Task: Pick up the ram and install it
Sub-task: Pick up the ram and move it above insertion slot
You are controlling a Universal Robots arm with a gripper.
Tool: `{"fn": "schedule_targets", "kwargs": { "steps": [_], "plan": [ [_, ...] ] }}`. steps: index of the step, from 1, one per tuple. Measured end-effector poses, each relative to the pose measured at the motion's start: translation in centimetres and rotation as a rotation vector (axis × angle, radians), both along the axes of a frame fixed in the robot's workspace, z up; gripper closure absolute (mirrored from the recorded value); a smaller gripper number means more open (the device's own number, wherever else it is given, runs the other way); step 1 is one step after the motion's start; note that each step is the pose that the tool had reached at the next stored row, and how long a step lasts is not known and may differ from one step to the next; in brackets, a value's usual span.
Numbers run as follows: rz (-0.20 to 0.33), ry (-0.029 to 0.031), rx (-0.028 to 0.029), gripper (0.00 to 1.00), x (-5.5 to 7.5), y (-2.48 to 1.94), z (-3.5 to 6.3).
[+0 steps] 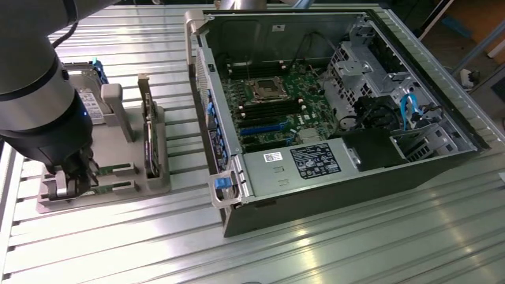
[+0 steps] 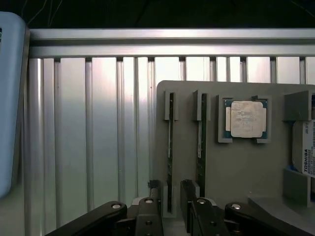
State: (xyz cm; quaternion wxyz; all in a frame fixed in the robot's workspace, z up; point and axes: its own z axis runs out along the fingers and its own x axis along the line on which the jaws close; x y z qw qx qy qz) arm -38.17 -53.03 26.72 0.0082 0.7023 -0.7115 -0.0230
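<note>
Arm comes in from the exterior view's left, wrist pointing straight down, gripper (image 1: 67,180) low over the near end of the gray tray (image 1: 158,184). In the wrist view the gripper (image 2: 170,195) is narrowly open, 1 finger (image 2: 153,199) on each side of the ram (image 2: 170,142), with a gap showing on both sides, so nothing is clamped. The ram stands on edge in its tray slot, 1 end between the fingers.

Count: 2 green sticks in parallel slots, the ram plus 1 other stick (image 2: 201,142) just beside it. 1 square silver chip (image 2: 246,119) in a pocket next to them. 1 hard drive (image 2: 305,147) further along. 1 dark card (image 1: 148,136) on edge in the tray.

1 open computer case (image 1: 355,189) sits on the ribbed metal table (image 1: 316,248), to the exterior view's right of the tray, motherboard (image 1: 276,106) exposed. The other stick sits close to 1 finger.
</note>
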Motion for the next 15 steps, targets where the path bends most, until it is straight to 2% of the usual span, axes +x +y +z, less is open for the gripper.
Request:
{"fn": "schedule_targets", "kwargs": {
  "steps": [15],
  "plan": [
    [0.0, -0.0001, 0.0001, 0.7, 0.0, -0.73, -2.55]
  ]
}}
